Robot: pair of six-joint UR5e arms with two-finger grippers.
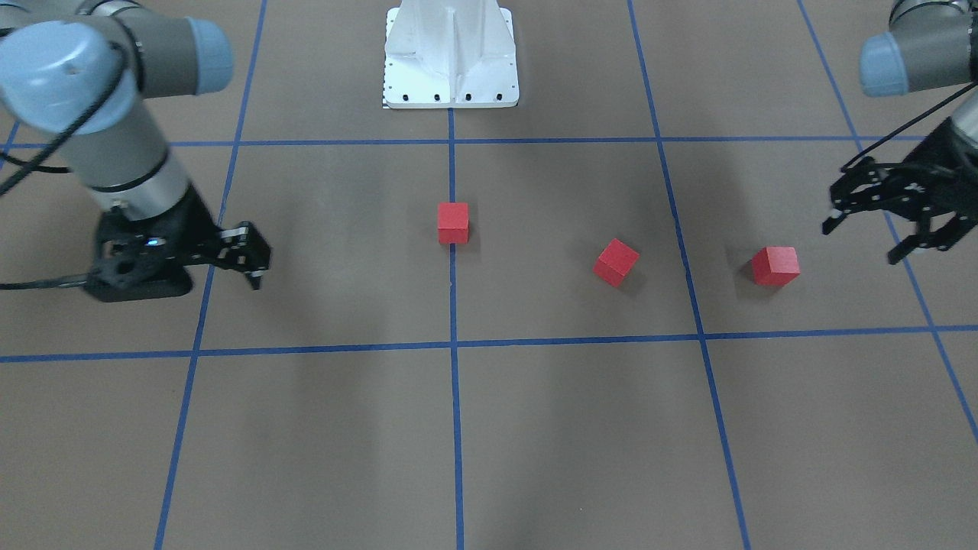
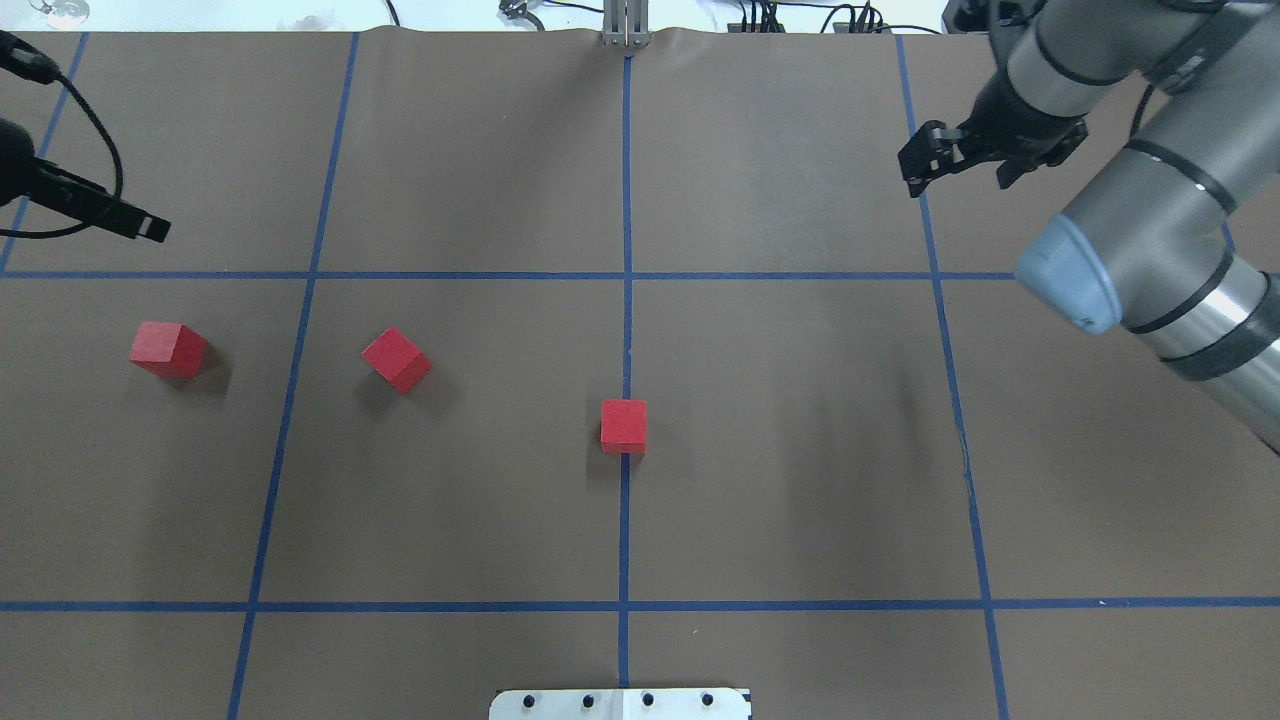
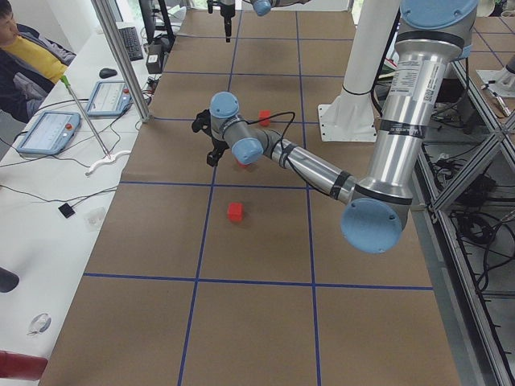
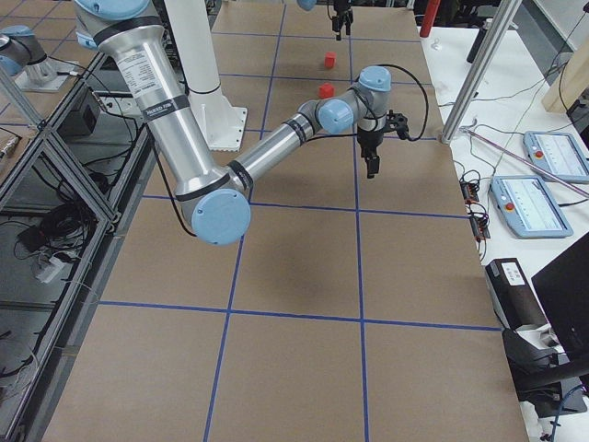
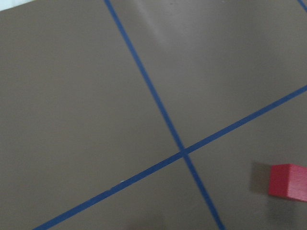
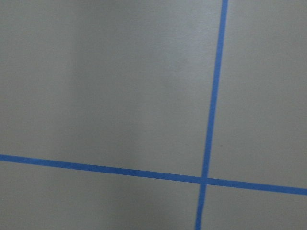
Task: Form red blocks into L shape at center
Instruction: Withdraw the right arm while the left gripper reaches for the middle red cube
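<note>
Outer block (image 1: 775,266) at frame right, near and left of left gripper (image 1: 862,239), spread, empty | mid block (image 1: 616,262) skewed, between | third block (image 1: 453,222) on centre line (image 1: 451,168) | right gripper (image 1: 256,271) far left, spread, empty | judged: left gripper nearer both strays

1. No word, number, brand or sign can be read in any view
2. A pale strip label (image 3: 425,80) runs along the upright tube of the near arm in the left side view; its print is too small to read
3. In the right side view the near arm's tube bears a similar label (image 4: 147,78), and its print is also too small to read
4. The tablets (image 3: 50,131) on the white bench in the left side view have pale screens on which nothing is legible; those in the right side view (image 4: 531,204) are just as unreadable
</note>
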